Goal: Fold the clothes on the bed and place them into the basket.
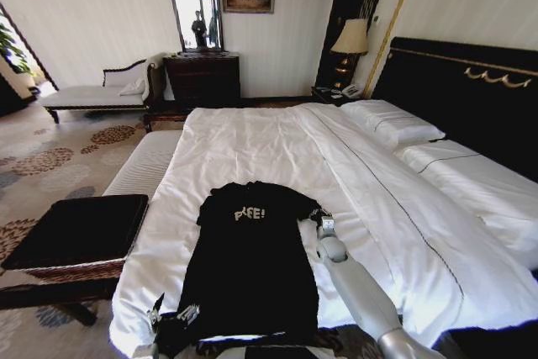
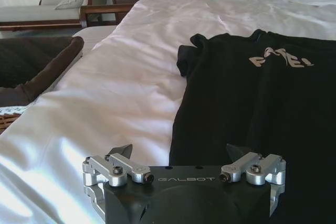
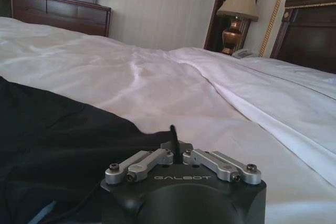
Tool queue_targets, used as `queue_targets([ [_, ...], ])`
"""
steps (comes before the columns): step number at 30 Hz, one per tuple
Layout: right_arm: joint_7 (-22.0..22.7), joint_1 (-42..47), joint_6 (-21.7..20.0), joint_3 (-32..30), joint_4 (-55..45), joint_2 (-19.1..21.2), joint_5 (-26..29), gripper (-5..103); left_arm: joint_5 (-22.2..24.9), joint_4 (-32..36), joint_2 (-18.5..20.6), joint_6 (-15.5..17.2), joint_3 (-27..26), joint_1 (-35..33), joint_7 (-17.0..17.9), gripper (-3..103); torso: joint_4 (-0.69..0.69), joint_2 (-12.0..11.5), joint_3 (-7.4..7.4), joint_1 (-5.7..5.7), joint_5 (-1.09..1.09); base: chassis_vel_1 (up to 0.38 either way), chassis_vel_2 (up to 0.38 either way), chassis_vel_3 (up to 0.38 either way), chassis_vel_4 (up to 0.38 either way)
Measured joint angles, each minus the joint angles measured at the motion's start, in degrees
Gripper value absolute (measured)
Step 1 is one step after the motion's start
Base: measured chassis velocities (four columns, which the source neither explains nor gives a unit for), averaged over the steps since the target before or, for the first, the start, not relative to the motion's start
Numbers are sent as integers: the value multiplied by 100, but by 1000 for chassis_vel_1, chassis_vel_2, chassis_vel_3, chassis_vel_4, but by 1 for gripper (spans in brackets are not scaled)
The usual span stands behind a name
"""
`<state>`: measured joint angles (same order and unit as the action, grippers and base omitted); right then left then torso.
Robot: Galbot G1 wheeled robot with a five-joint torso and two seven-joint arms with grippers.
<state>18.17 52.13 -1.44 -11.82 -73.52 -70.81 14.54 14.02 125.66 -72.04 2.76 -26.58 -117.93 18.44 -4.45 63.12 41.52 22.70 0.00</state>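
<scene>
The clothes, a black T-shirt (image 1: 252, 271) with white chest lettering, lie spread flat near the foot of the bed (image 1: 252, 145), collar toward the far wall. My right gripper (image 1: 324, 224) rests at the shirt's right sleeve. In the right wrist view this gripper (image 3: 172, 132) has its fingers pinched together on the edge of the black cloth (image 3: 58, 145). My left gripper (image 1: 160, 313) hovers at the left corner of the hem. Its fingers (image 2: 180, 151) are spread wide, with the shirt's side edge (image 2: 252, 103) lying between them. The basket (image 1: 76, 233) stands on a bench left of the bed.
A pale striped bench (image 1: 147, 161) stands along the bed's left side under the basket. White pillows (image 1: 395, 124) lie against the black headboard (image 1: 458, 81). A lamp (image 1: 351, 39), dark dresser (image 1: 202, 77) and chaise (image 1: 92, 94) line the far wall.
</scene>
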Motion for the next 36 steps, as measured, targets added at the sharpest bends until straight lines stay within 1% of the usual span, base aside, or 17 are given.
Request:
queue_targets([
  [1, -19, 1, 46, -7, -1, -6, -22, 3, 55, -4, 21, 31, 4, 71, -4, 100, 0, 0, 0, 0, 0, 0, 0, 0, 0],
  [4, -29, 116, 102, -34, -194, 38, -12, 19, 725, -29, 171, 221, 27, 502, -67, 100, 0, 0, 0, 0, 1, 0, 0, 0, 0],
  [5, -29, 116, 102, -34, -194, 38, -12, 19, 725, -29, 171, 221, 27, 502, -67, 100, 0, 0, 0, 0, 1, 0, 0, 0, 0],
  [6, -27, 159, 103, -41, -257, 63, -10, 25, 883, -48, 203, 258, 28, 600, -69, 100, 1, 0, 0, 0, 0, 0, 0, 0, 0],
  [8, -2, 335, 102, -96, -470, 150, 3, 36, 1539, -161, 341, 389, 18, 1059, -85, 100, -1, 0, 0, 0, -1, 0, 0, 0, 0],
  [9, -2, 335, 102, -96, -470, 150, 3, 36, 1539, -161, 341, 389, 18, 1059, -85, 100, -1, 0, 0, 0, -1, 0, 0, 0, 0],
  [10, 19, 405, 96, -122, -539, 183, 12, 41, 1792, -225, 398, 414, 8, 1269, -91, 100, -1, 0, 0, 0, 1, 0, 0, 0, 0],
  [11, 37, 465, 90, -144, -597, 211, 15, 41, 2002, -281, 436, 433, 1, 1462, -93, 100, 0, 0, 0, 0, 0, 0, 0, 0, 0],
  [13, 67, 582, 84, -195, -679, 266, 13, 52, 2618, -430, 494, 474, -4, 2011, -99, 100, -2, 0, 0, 0, -1, 0, 0, 0, 0],
  [14, 67, 582, 84, -195, -679, 266, 13, 52, 2618, -430, 494, 474, -4, 2011, -99, 100, -2, 0, 0, 0, -1, 0, 0, 0, 0],
  [17, 129, 735, 63, -252, -744, 310, 6, 68, 3281, -851, 460, 502, -36, 2908, -93, 100, -1, 0, 1, 0, 1, 0, 0, 0, 0],
  [18, 129, 735, 63, -252, -744, 310, 6, 68, 3281, -851, 460, 502, -36, 2908, -93, 100, -1, 0, 1, 0, 1, 0, 0, 0, 0],
  [20, 131, 820, 28, -268, -801, 330, 5, 79, 3521, -1270, 427, 555, 7, 3460, -89, 100, -1, 0, 0, 0, 1, 0, 0, 0, 0],
  [23, 177, 849, -6, -268, -826, 318, 1, 84, 3712, -1680, 360, 624, 117, 3907, -49, 100, -1, -1, 1, 0, -2, 0, 0, 0, 0],
  [26, 265, 836, -60, -268, -870, 312, 23, 98, 3845, -2246, 291, 681, 246, 4404, -81, 100, 0, -1, 1, 0, 0, 0, 0, 0, 0],
  [31, 324, 788, -110, -275, -883, 389, 71, 100, 4161, -2598, 341, 764, 473, 4803, -120, 100, -2, -1, 1, 1, -2, 0, 0, 0, 0],
  [36, 396, 754, -147, -294, -868, 357, 75, 100, 4491, -2433, 447, 947, 697, 4804, 55, 100, 0, 0, 1, 0, 2, 0, 0, 0, 0],
])
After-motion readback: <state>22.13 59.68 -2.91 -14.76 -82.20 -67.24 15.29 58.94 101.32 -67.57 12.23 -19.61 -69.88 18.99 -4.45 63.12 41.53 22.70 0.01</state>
